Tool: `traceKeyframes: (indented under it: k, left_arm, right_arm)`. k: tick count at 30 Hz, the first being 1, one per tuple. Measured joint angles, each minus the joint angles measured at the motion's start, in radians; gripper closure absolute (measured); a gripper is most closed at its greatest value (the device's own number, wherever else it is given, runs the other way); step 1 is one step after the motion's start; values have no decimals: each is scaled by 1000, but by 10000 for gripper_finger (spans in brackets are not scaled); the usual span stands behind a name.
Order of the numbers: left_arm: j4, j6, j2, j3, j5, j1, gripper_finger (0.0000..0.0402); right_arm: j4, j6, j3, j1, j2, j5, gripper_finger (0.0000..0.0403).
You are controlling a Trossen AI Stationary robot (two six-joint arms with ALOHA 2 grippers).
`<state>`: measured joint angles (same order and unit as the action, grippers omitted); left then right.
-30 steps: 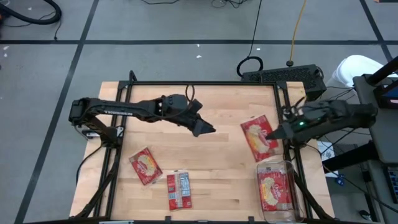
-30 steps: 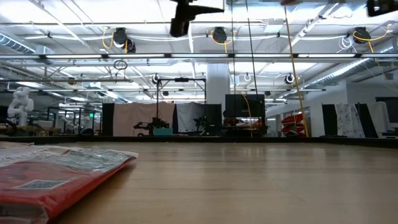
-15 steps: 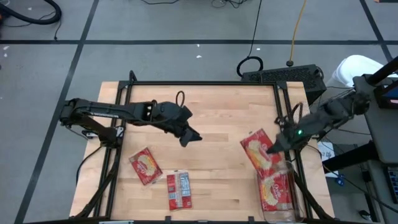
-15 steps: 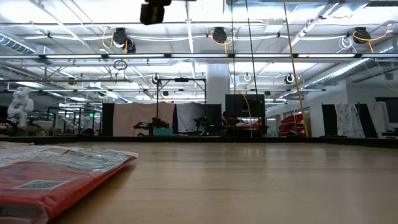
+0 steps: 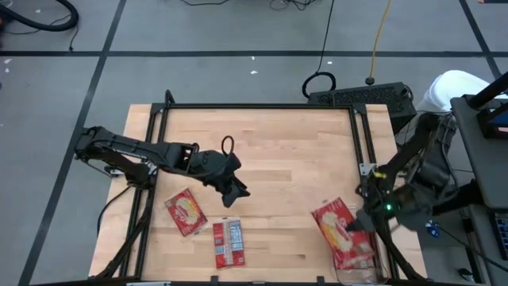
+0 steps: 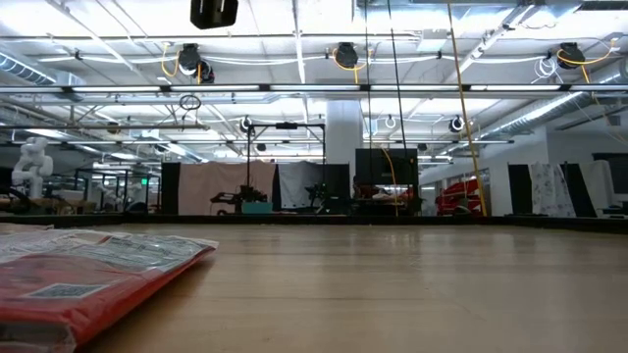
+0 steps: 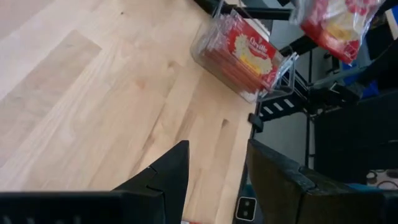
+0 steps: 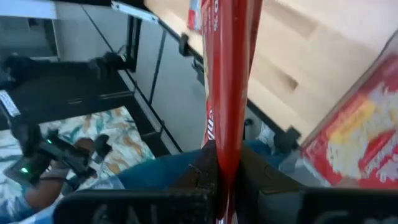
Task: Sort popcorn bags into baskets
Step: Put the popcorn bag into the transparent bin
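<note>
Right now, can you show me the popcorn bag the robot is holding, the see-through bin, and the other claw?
held popcorn bag (image 5: 336, 225), high view, picture face.
clear bin (image 7: 208, 59), left wrist view, side wall.
left gripper (image 5: 236, 193), high view, between fingertips.

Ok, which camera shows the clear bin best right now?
The left wrist view: the clear bin shows whole, a popcorn bag inside. The high view has it mostly hidden under the bag held by the right gripper. The right wrist view shows one corner; the low view, none.

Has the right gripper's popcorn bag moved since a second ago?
Yes. The popcorn bag, held by the right gripper, moved toward the table's near edge, over the clear bin.
</note>
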<state>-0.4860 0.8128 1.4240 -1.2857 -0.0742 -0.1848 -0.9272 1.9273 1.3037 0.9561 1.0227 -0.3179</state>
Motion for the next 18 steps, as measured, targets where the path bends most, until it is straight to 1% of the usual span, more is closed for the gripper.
traceKeyframes:
  k: [6,10,18]
  left_arm:
    - [0,-26,0,0,12,-2,238]
    - [1,-29,0,0,23,-2,238]
    - [5,-37,0,0,43,-2,238]
  right_arm:
    - [-18,163,0,164,72,-106,394]
    - [-128,291,0,237,106,-112,394]
    - [-322,313,0,242,152,19,394]
